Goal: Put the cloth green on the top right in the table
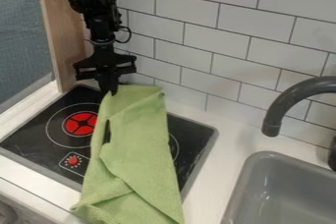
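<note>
The green cloth (136, 154) lies lengthwise across the stove (33, 137), its long axis running nearward from the narrowly set jaws at its upper-left corner; whether they grip it cannot be confirmed.

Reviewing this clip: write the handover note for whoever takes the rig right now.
Tool: down at the far, left corner of the green cloth; whether it grips it, I cannot tell.
Cloth: folded over on itself, lying across the stove, left of the sink.
Done: tool is at the cloth.
Left: get the cloth to the top right, then release.
</note>
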### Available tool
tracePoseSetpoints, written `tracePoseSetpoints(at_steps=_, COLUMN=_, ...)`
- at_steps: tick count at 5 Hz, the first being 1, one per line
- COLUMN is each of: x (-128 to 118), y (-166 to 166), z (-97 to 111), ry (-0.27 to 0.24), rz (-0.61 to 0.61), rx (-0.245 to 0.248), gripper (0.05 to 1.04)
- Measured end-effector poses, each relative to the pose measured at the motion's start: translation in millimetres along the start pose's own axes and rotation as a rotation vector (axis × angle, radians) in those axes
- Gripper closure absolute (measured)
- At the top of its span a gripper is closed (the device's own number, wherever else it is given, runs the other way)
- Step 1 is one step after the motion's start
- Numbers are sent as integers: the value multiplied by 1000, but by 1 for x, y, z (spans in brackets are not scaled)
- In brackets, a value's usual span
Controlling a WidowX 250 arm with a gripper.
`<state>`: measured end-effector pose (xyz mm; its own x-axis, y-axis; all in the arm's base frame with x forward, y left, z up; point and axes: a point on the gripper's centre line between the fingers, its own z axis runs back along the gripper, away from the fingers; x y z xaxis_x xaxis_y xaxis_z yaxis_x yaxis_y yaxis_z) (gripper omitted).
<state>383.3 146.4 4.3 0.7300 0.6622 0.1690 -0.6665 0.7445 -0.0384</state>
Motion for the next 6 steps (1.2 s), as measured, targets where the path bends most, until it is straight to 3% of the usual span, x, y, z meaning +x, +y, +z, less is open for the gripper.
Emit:
tracePoseSetpoints(at_steps=2, x=-2, y=-15, z=49, ry=-44, rz=-16, rx=-104, gripper=1035)
tracePoseSetpoints(at_steps=4, x=-48, y=-10, z=83, ry=-35, rz=-157, rx=-188, gripper=1035)
tracePoseSetpoints(at_steps=6, x=-107, y=8, z=91, ry=17, rz=-327, rx=-212, gripper=1035)
